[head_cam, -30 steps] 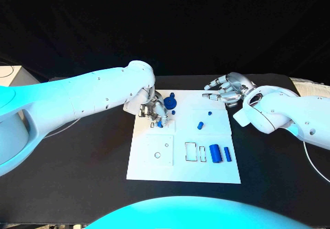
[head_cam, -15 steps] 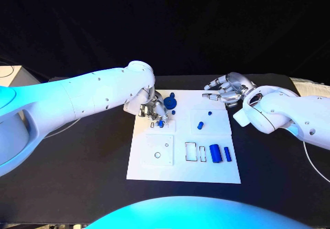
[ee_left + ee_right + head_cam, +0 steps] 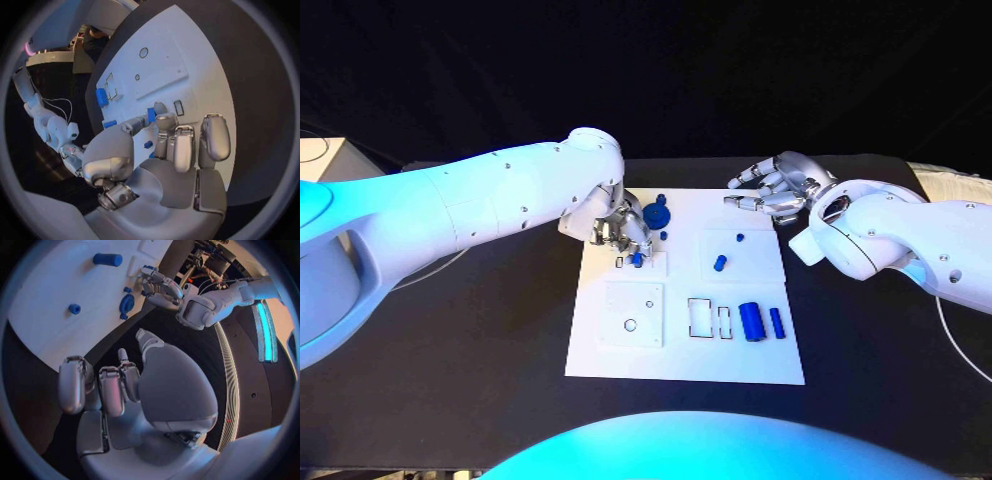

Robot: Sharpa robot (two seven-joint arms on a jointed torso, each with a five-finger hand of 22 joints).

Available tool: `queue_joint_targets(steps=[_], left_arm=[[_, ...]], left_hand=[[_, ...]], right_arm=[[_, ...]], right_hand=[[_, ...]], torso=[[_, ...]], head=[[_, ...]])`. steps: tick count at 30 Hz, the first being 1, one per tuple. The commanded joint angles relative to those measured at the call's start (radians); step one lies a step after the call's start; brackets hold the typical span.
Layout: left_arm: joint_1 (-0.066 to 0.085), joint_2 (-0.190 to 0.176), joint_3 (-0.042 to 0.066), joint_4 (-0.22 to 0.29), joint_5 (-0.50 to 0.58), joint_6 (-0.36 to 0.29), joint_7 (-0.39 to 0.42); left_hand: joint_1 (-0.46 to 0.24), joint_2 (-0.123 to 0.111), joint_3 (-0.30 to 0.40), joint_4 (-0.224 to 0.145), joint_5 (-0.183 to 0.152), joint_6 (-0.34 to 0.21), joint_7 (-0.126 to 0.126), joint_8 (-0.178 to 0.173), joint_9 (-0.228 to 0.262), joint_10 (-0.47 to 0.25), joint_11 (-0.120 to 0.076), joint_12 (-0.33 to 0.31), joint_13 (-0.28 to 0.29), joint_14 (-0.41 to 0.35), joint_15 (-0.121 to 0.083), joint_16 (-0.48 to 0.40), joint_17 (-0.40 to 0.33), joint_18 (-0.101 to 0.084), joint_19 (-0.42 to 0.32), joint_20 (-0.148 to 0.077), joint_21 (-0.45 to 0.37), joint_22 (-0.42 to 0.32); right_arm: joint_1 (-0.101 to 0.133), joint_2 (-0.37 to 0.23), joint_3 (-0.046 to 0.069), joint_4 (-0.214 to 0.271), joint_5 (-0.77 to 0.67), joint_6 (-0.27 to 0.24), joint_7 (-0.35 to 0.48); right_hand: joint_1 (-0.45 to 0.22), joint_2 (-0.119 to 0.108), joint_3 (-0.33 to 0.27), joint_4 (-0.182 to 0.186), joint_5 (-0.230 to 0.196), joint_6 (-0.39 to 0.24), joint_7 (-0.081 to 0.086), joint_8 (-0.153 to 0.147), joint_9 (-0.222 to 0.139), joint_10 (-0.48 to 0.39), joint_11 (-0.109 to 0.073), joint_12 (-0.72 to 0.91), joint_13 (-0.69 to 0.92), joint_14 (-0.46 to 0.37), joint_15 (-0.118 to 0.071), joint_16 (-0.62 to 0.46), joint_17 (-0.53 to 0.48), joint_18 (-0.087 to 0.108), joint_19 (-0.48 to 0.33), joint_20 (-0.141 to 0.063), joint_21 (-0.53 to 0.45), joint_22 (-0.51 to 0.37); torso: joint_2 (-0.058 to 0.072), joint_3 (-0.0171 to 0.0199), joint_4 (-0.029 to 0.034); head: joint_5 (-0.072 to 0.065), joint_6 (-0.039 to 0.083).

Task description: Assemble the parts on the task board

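- Task board (image 3: 687, 365) lies flat in the middle of the black bench (image 3: 473, 340), with blue parts scattered over its far half and near-right area.
- Left hand (image 3: 620, 228) sits over the board's far-left corner, its fingers (image 3: 185, 150) pinching a small blue peg (image 3: 636, 259) at the tips; the wrist view shows the peg (image 3: 151, 114) between thumb and fingertip, close beside a small rectangular slot (image 3: 617, 262).
- Right hand (image 3: 769, 190) hovers past the board's far-right corner, fingers curled loosely and apart, grasping nothing.
- Loose parts: a round blue disc (image 3: 658, 214) just beside the left hand, a tiny blue piece (image 3: 740, 238), a short blue pin (image 3: 720, 264), and two blue cylinders (image 3: 751, 322) lying side by side near the right edge next to empty outlined recesses (image 3: 701, 318).
- Step in hand, as I judge it: seating the pinched peg into a socket on the raised left panel.
- Risk: the peg is held only at the fingertips, so a tilted approach could jam it on the socket rim or let it twist out of the pinch.
- Risk: the disc is so near the left hand that a sideways correction could knock it.
- Risk: pressing down off-centre could shift the board, which looks unclamped.
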Motion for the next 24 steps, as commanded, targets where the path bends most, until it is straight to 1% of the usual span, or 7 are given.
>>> queue_joint_targets(steps=[1,6,8,11,17,20,24], left_arm=[[-0.022,-0.002,-0.014,-0.005,-0.033,0.011,-0.021],[-0.022,-0.008,-0.014,-0.002,-0.033,0.016,-0.021],[-0.022,-0.011,-0.014,0.000,-0.033,0.019,-0.020],[-0.022,-0.014,-0.014,0.004,-0.033,0.020,-0.020],[-0.022,-0.019,-0.014,0.011,-0.034,0.018,-0.020],[-0.022,-0.022,-0.014,0.014,-0.036,0.016,-0.020],[-0.021,-0.024,-0.014,0.017,-0.036,0.014,-0.020]], left_hand=[[-0.001,-0.013,-0.010,-0.001,-0.006,-0.002,0.004,-0.005,0.002,0.006,0.003,0.004,0.001,0.107,-0.008,0.007,0.263,-0.012,0.005,-0.001,-0.007,-0.002],[0.001,-0.015,-0.015,0.002,-0.006,-0.001,0.004,-0.005,0.002,0.005,0.003,0.003,0.000,0.107,-0.008,0.007,0.263,-0.012,0.006,-0.001,-0.007,-0.002],[0.012,-0.007,-0.017,0.003,0.000,-0.001,0.003,-0.007,0.003,0.006,0.002,0.004,0.002,0.107,-0.008,0.007,0.263,-0.012,0.005,-0.001,-0.007,-0.002],[0.019,-0.001,-0.016,0.004,0.004,0.000,0.002,-0.007,0.003,0.005,0.001,0.002,-0.001,0.107,-0.008,0.007,0.263,-0.012,0.006,-0.001,-0.008,-0.002],[0.022,0.002,-0.016,0.005,0.005,0.002,0.001,-0.007,0.004,0.006,0.000,0.004,0.002,0.107,-0.009,0.007,0.263,-0.013,0.008,-0.001,-0.006,0.002],[0.017,0.002,-0.028,0.021,0.002,0.012,0.000,-0.004,0.005,0.010,-0.001,0.006,0.006,0.107,-0.009,0.007,0.263,-0.014,0.011,-0.001,-0.003,0.006],[0.016,0.007,-0.031,0.031,0.003,0.016,-0.001,-0.004,0.006,0.012,-0.002,0.006,0.006,0.107,-0.010,0.007,0.263,-0.014,0.013,-0.002,-0.002,0.007]], right_arm=[[0.000,-0.001,0.000,0.001,0.000,0.010,0.011],[0.000,-0.002,0.000,0.002,0.000,0.011,0.011],[0.000,-0.002,0.000,0.002,0.000,0.011,0.011],[0.000,-0.003,0.000,0.002,0.000,0.011,0.010],[0.000,-0.003,0.000,0.002,0.000,0.011,0.011],[0.000,-0.003,0.000,0.002,0.000,0.012,0.011],[-0.001,-0.003,0.000,0.001,0.000,0.012,0.011]], right_hand=[[-0.012,-0.002,-0.006,0.002,0.002,-0.003,0.000,0.005,0.000,-0.002,-0.003,0.001,0.109,0.071,-0.004,-0.004,0.136,0.018,-0.004,-0.004,-0.003,0.096],[-0.012,-0.002,-0.006,0.002,0.002,-0.003,0.000,0.005,0.000,-0.002,-0.003,0.001,0.109,0.071,-0.004,-0.004,0.136,0.018,-0.004,-0.004,-0.003,0.096],[-0.012,-0.002,-0.006,0.002,0.002,-0.003,0.000,0.005,0.000,-0.002,-0.003,0.001,0.109,0.071,-0.004,-0.004,0.136,0.018,-0.004,-0.004,-0.003,0.096],[-0.012,-0.002,-0.006,0.002,0.002,-0.003,0.000,0.005,0.000,-0.002,-0.003,0.001,0.109,0.071,-0.004,-0.004,0.136,0.018,-0.004,-0.004,-0.003,0.096],[-0.012,-0.002,-0.006,0.002,0.002,-0.003,0.000,0.005,0.000,-0.002,-0.003,0.001,0.109,0.071,-0.004,-0.004,0.136,0.018,-0.004,-0.004,-0.003,0.096],[-0.012,-0.002,-0.006,0.002,0.002,-0.003,0.000,0.005,0.000,-0.002,-0.003,0.001,0.109,0.071,-0.004,-0.004,0.136,0.018,-0.004,-0.004,-0.003,0.096],[-0.012,-0.002,-0.006,0.002,0.002,-0.003,0.000,0.005,0.000,-0.002,-0.003,0.001,0.109,0.071,-0.004,-0.004,0.136,0.018,-0.004,-0.004,-0.003,0.096]], torso=[[0.000,0.0000,-0.0001],[0.000,0.0002,0.0005],[0.000,0.0001,0.0007],[0.000,0.0000,0.0005],[0.000,-0.0001,0.0004],[0.000,0.0002,0.0004],[0.000,0.0005,0.0005]], head=[[0.000,0.000],[-0.001,0.000],[-0.001,0.000],[0.000,0.000],[0.000,0.000],[0.001,0.000],[0.001,0.000]])
